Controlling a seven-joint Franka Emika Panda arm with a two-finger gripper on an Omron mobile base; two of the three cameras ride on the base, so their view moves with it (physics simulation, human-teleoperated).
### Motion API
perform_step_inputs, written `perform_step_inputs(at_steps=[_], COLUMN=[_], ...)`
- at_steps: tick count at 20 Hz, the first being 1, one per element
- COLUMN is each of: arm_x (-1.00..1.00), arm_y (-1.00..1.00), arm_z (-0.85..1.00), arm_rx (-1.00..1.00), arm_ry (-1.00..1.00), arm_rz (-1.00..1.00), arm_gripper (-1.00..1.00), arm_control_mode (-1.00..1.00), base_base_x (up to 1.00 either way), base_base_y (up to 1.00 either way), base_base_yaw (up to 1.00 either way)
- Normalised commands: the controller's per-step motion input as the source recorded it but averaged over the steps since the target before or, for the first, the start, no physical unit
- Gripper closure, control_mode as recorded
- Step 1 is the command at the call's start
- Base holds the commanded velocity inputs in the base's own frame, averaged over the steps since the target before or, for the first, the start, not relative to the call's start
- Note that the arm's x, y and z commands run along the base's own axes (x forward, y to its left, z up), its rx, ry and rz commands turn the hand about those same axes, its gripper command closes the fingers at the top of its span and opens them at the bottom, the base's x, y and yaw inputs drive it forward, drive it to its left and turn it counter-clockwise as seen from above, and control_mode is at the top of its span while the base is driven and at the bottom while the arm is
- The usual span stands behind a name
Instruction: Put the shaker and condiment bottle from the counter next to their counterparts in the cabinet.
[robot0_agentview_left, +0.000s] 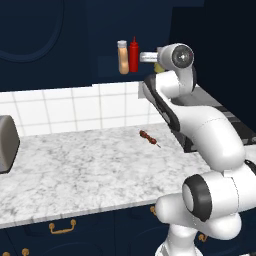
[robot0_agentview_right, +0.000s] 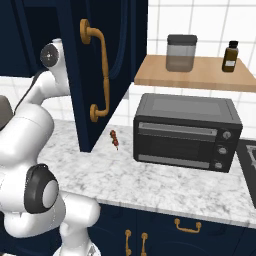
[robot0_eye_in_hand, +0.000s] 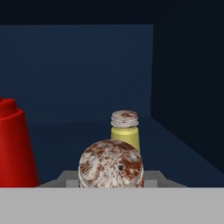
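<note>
We have the shaker (robot0_eye_in_hand: 110, 164) carried into the cabinet (robot0_agentview_left: 60, 45), held just in front of the bright yellow shaker (robot0_eye_in_hand: 125, 131). The red squeeze bottle (robot0_agentview_left: 134, 55) stands to the left of that yellow shaker, and the condiment bottle (robot0_agentview_left: 123, 57) sits already on the shelf, touching or just beside the red bottle on its far left.

Risk as we judge it: any further push inward would drive the held shaker into the yellow one and topple it. A release while tilted or off the shelf floor could tip ours too. The right cabinet wall is near the yellow shaker, so room for correction is small.

The gripper (robot0_eye_in_hand: 110, 183) has its fingers hidden under the cap. We infer they are clamped on the shaker, since it rides between them.

The surface (robot0_agentview_left: 75, 165) carries a small skewer (robot0_agentview_left: 149, 137).
</note>
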Motion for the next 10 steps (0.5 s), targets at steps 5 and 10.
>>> perform_step_inputs(at_steps=[5, 10], arm_x=[0.14, 0.21], arm_y=[0.00, 0.00], arm_z=[-0.03, -0.02], arm_rx=[0.00, 0.00], arm_ry=[0.00, 0.00], arm_rz=[0.00, 0.00], arm_gripper=[1.00, 1.00], arm_control_mode=[-1.00, -1.00], base_base_x=[0.00, 0.00], base_base_y=[0.00, 0.00], base_base_yaw=[0.00, 0.00])
